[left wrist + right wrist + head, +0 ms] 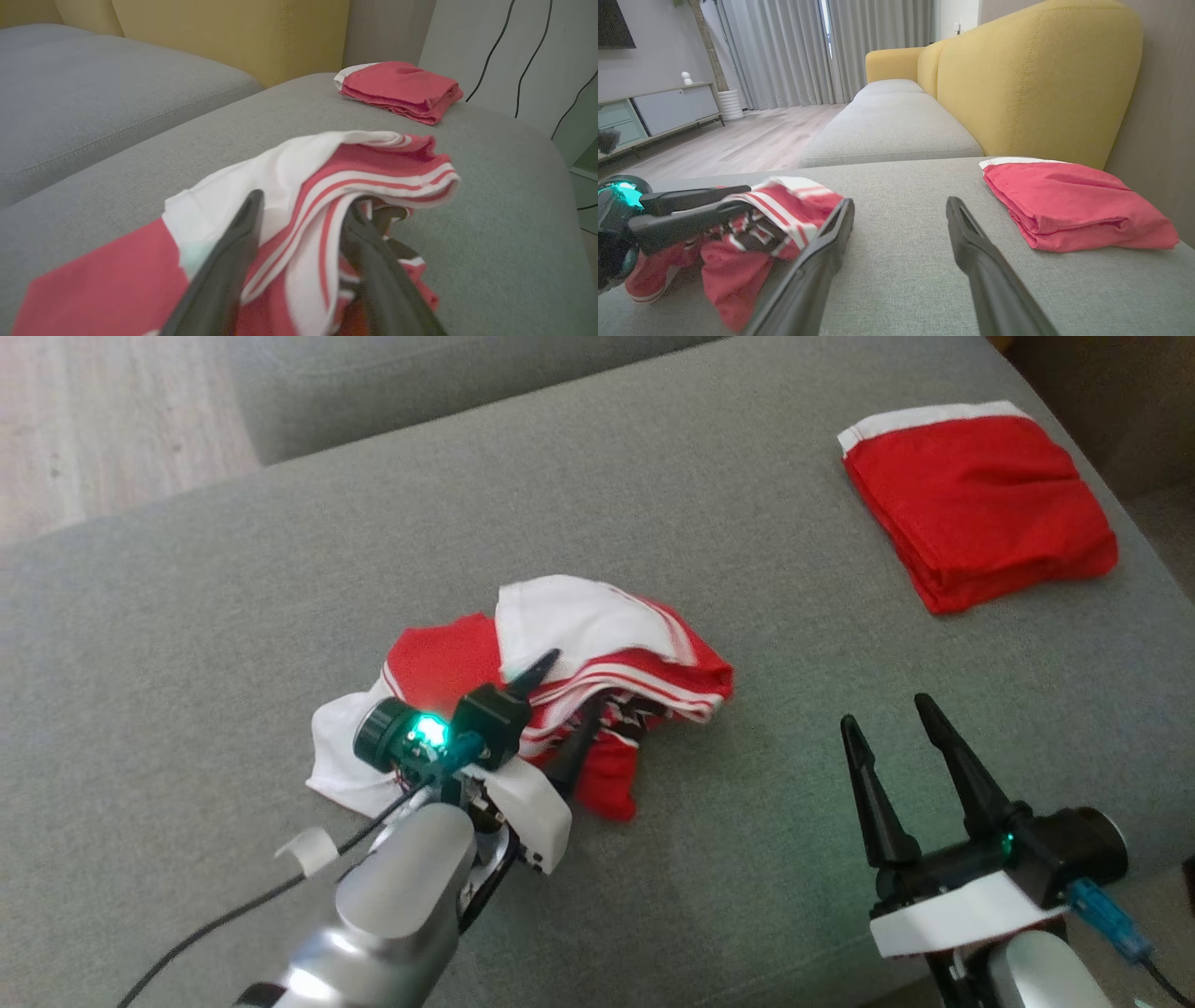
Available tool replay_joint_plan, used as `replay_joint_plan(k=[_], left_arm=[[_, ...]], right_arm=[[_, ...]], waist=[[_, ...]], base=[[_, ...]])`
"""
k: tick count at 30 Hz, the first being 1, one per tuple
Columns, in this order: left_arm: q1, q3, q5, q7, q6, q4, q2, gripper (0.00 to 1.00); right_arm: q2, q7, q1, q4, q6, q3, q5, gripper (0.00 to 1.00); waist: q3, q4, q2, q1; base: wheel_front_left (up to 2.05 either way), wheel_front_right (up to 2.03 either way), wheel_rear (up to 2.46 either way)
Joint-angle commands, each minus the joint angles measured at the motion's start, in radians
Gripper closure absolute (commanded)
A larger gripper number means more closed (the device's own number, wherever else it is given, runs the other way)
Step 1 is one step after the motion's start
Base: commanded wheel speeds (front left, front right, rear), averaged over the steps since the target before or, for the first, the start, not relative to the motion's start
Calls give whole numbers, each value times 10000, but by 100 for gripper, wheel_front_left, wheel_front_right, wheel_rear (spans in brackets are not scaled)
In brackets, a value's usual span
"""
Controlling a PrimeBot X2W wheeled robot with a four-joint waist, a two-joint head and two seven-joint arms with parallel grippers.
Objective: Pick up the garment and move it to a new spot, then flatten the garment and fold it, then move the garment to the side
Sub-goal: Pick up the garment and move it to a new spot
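step in hand: looks like letting go of the garment [579,625], leaving it lying there

left gripper [571,681]: fingers apart, straddling a striped fold, one finger over the cloth and one tucked under it; no real squeeze visible any more

right gripper [887,711]: spread wide, empty, hovering over bare sofa cushion [280,569], well off to the right of the left one

where the garment sits: right at the left gripper's tips and bunched back under its wrist; well to the left of the right gripper

doing it well: push a bit deeper along the fingers before closing, and bite several layers rather than just the top striped edge, otherwise likely to slip on the lift; then straight up and slow

right gripper's part: probably best parked for now

watch out for: folded red piece [980,504] ahead of the right gripper and a little to its right; better to pick a drop spot away from it

look of the garment: crumpled heap, red and white, thin white stripes along a hem, some dark print peeking out under the fold; thin and floppy by the look of it
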Motion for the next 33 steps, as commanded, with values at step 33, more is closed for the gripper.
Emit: replay_joint_plan(k=[33], left_arm=[[6389, 4307, 2106, -1402, 2854, -7015, 456, 0]], right_arm=[[658, 4, 1523, 8, 65, -1373, -192, 0]], waist=[[-2705, 3479, -1, -3]], base=[[0, 0, 0]])
